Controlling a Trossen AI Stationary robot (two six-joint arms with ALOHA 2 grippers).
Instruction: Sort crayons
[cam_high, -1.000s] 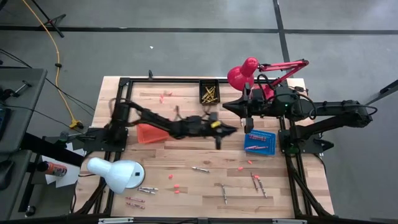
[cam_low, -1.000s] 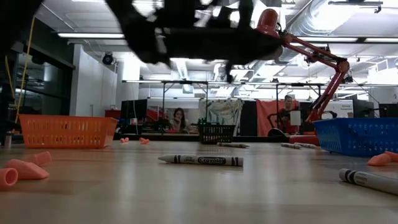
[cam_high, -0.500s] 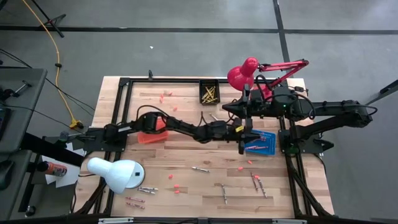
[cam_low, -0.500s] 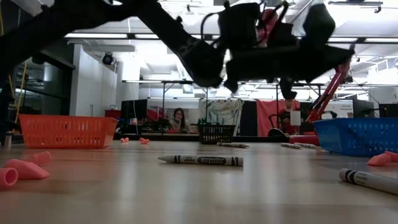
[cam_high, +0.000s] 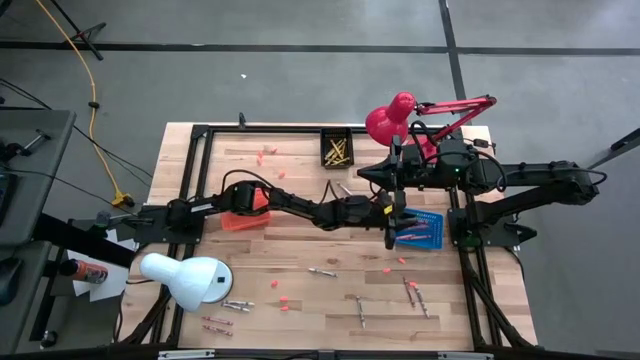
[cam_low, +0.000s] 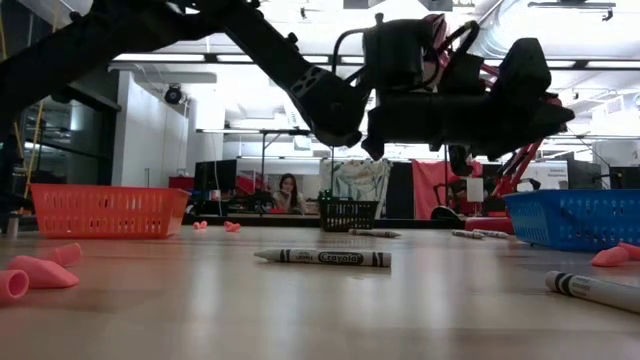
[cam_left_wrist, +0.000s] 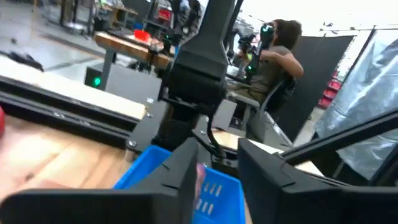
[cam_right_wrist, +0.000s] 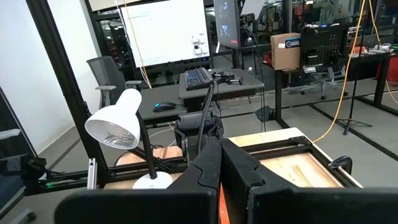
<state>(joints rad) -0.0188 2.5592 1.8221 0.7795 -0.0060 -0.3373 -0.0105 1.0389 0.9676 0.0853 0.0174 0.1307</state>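
Your left gripper (cam_high: 391, 222) is stretched far across the table and hangs over the near-left edge of the blue basket (cam_high: 424, 229); from its wrist camera you can see its two dark fingers (cam_left_wrist: 186, 171) parted, with a gap between them and the basket's blue rim (cam_left_wrist: 146, 165) and a few crayons lying inside it directly below — nothing is visibly pinched between the fingers. Your right gripper (cam_high: 365, 173) waits above the far side of the table, beside the red lamp (cam_high: 388, 118), its fingers (cam_right_wrist: 211, 163) pressed together with nothing in them. Look at where the crayons are: a bunch of yellow ones sits in the black basket (cam_high: 336, 149) at the far edge, while loose crayons (cam_high: 413, 293) still lie on the bare wood near the front — a pair to the right, one grey crayon (cam_low: 322, 257) mid-table, another single stick (cam_high: 360, 310) closer to you, and a small cluster (cam_high: 228, 312) by the white lamp (cam_high: 188, 279). The orange basket (cam_high: 240, 213) sits under the left arm on the left half of the table. Small pink chips (cam_high: 282, 303) are scattered about the boards.
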